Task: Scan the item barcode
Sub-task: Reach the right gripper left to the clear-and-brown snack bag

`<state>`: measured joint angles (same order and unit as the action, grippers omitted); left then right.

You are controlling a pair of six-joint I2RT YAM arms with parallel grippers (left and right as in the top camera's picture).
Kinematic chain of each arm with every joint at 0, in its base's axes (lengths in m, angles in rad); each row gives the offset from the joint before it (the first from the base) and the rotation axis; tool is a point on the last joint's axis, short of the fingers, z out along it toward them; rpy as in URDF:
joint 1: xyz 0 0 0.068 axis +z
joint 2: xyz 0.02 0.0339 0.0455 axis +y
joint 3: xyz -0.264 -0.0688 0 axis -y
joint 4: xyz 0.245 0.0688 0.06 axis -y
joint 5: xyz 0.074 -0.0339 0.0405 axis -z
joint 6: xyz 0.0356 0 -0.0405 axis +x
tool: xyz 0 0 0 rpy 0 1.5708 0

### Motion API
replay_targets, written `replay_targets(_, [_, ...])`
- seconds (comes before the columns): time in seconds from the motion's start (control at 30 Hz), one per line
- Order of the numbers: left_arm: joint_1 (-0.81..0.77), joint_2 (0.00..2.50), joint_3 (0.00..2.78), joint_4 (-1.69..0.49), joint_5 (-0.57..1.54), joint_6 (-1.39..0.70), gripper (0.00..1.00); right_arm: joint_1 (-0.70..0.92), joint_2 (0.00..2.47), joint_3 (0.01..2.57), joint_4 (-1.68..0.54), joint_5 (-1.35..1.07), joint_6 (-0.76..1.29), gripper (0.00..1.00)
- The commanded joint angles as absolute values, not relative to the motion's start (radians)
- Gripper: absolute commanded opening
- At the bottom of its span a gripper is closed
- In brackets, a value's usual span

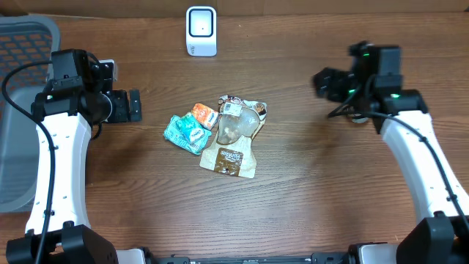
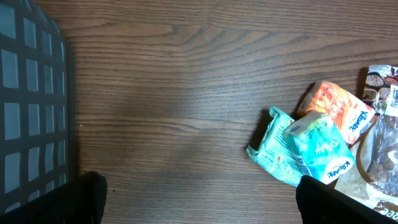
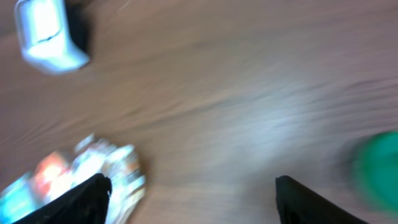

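A small pile of packets lies mid-table: two teal tissue packs, an orange pack, and a beige-and-brown bag with a clear window. The white barcode scanner stands at the far edge. My left gripper is open and empty, just left of the pile over bare wood. Well to the right of the pile, my right gripper is open and empty; its view is blurred, with the pile at lower left.
A grey mesh basket sits at the table's left edge, beside the left arm. A blurred green shape shows at the right of the right wrist view. Bare wood lies between the pile and the scanner.
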<state>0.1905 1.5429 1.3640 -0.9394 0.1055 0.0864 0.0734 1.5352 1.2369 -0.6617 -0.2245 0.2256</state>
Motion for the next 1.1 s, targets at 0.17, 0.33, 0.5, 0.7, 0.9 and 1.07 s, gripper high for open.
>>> replay_targets(0.17, [0.189,1.543,1.372,-0.938,0.120,0.112,0.99,0.231,1.602,1.203,-0.738,-0.461,0.377,1.00])
replay_targets(0.33, [0.189,1.543,1.371,-0.938,0.121,0.112,1.00,0.287,1.678,1.194,-0.739,-0.467,0.455,1.00])
replay_targets(0.5, [0.189,1.543,1.371,-0.938,0.121,0.112,0.99,0.336,1.747,1.194,-0.702,-0.473,0.487,1.00])
replay_targets(0.7, [0.189,1.543,1.371,-0.938,0.121,0.112,1.00,0.369,1.820,1.194,-0.640,-0.504,0.532,0.97])
replay_targets(0.9, [0.189,1.543,1.371,-0.937,0.121,0.112,1.00,0.375,1.872,1.190,-0.594,-0.529,0.583,0.92])
replay_targets(1.07, [0.189,1.543,1.371,-0.938,0.121,0.112,0.99,0.403,1.927,1.189,-0.550,-0.537,0.663,0.85])
